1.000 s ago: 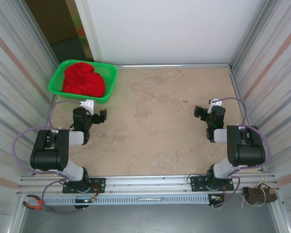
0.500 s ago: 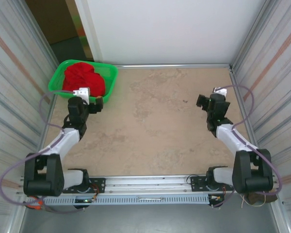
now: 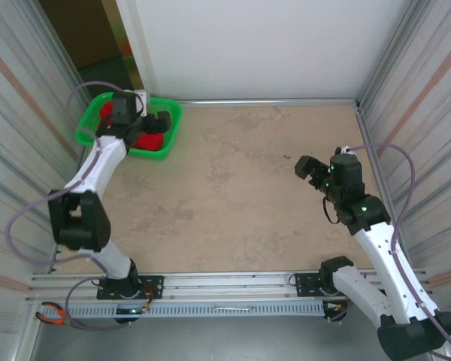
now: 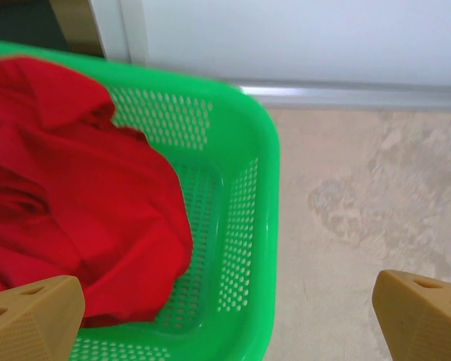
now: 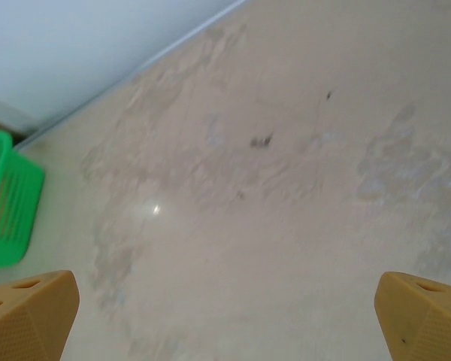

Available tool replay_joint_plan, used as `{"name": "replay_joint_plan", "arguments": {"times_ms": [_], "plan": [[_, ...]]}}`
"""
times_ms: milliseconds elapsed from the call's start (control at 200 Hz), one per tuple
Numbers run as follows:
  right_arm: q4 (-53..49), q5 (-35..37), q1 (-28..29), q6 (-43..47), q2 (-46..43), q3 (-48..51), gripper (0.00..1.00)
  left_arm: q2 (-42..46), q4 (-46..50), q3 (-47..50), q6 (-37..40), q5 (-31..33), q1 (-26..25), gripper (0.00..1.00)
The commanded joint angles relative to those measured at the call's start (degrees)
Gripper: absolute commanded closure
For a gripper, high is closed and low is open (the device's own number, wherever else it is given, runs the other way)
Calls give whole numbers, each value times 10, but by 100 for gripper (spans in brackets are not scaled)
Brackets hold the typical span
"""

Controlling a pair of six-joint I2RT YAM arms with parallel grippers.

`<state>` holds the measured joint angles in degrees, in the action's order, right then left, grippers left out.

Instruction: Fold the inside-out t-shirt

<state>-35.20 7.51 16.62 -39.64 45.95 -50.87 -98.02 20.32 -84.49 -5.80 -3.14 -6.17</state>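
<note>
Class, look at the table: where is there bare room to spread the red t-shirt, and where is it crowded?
The table is bare from the green basket across to the right gripper, and from the back wall to the arm bases. The far-left corner is crowded: basket, t-shirt, left gripper above.

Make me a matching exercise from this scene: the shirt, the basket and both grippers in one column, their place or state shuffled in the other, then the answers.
Column one
1. t-shirt
2. basket
3. left gripper
4. right gripper

Column two
A. open, above the bare table
B. green mesh, at the far left corner of the table
C. red, crumpled in a heap
D. open, above the basket's rim

Pairs: 1-C, 2-B, 3-D, 4-A
</note>
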Motion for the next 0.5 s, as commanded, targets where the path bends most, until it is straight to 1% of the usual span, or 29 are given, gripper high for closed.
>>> {"name": "replay_joint_plan", "arguments": {"times_ms": [0, 145, 286, 386, 491], "plan": [[-120, -21, 16, -31, -1, -23, 1, -82, 139, -104, 14, 35, -22, 1], [-148, -22, 21, -34, -34, -21, 1, -191, 223, -236, 18, 62, -51, 1], [-179, -13, 22, -30, -69, -34, 1, -263, 260, -295, 25, 92, -72, 1], [-201, -5, 21, -22, -83, -55, 1, -295, 282, -327, 20, 87, -78, 1], [-216, 7, 21, -16, -93, -70, 1, -310, 284, -344, 12, 61, -89, 1]]}}
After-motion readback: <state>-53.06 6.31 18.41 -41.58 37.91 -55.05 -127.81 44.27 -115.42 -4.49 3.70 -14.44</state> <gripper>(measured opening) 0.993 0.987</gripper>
